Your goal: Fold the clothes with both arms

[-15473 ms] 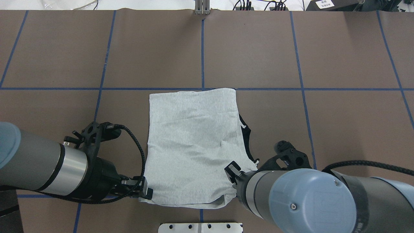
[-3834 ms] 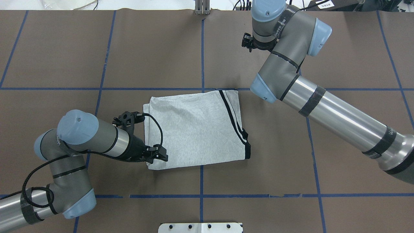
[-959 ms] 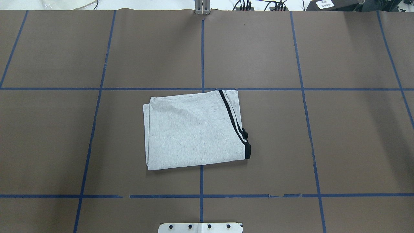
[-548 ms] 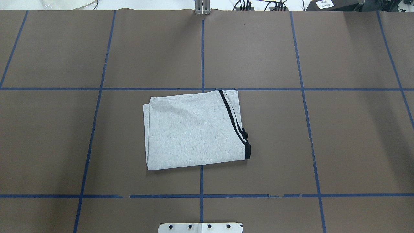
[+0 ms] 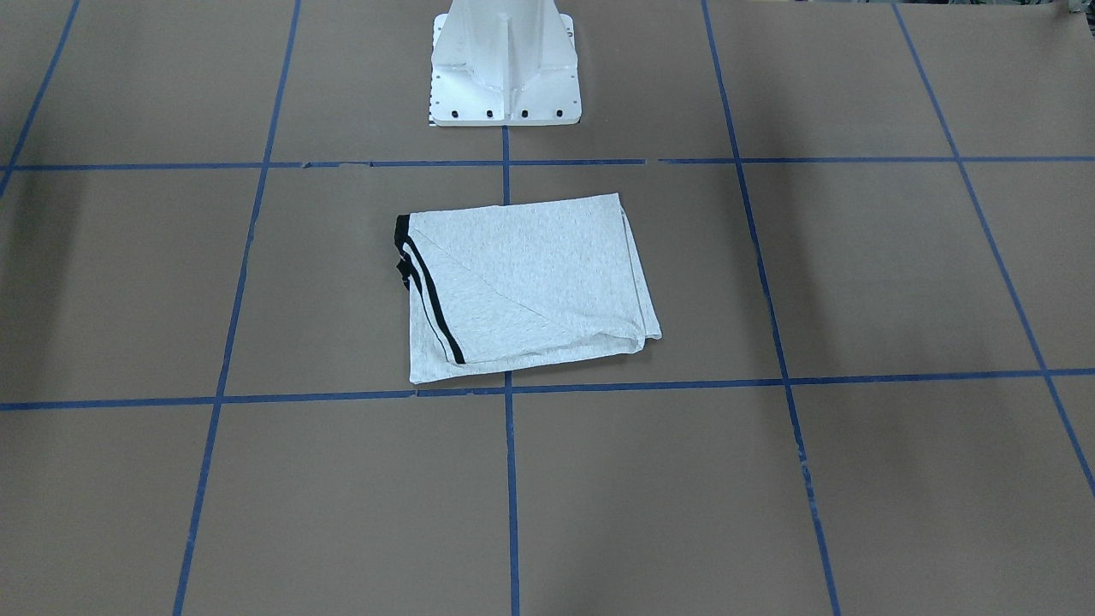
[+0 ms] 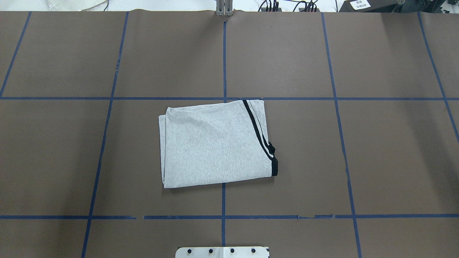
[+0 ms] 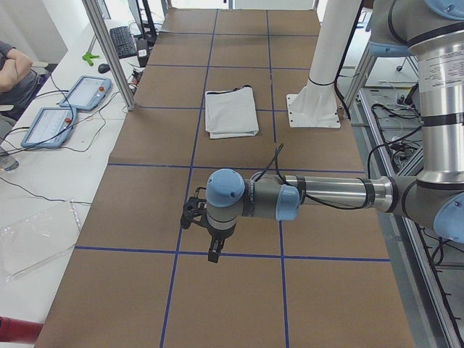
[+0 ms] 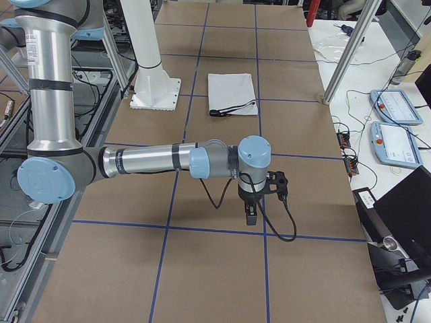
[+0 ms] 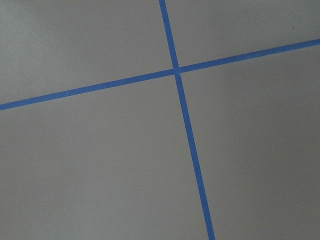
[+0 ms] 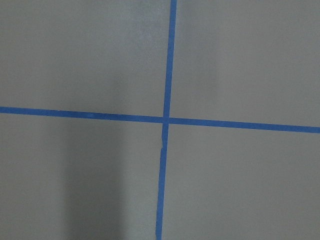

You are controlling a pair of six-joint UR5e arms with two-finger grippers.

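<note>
Unlike seconds ago, T-shirt (image 6: 215, 143) alone, left hand (image 7: 213, 254) and right hand (image 8: 250, 215) afar, openness unclear.

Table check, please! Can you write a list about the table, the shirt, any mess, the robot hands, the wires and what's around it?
Surface: brown table cover with a blue tape grid, lying flat.
Job's things: grey T-shirt folded into a rectangle, nothing touching it.
Clutter: nothing seen.
Grippers: left gripper and right gripper hang over bare table, far from the shirt; open or shut, cannot tell.
Cables: black leads past the far edge; looped cable by the right gripper.
Surroundings: white pedestal, control tablets, a person's arm.
</note>
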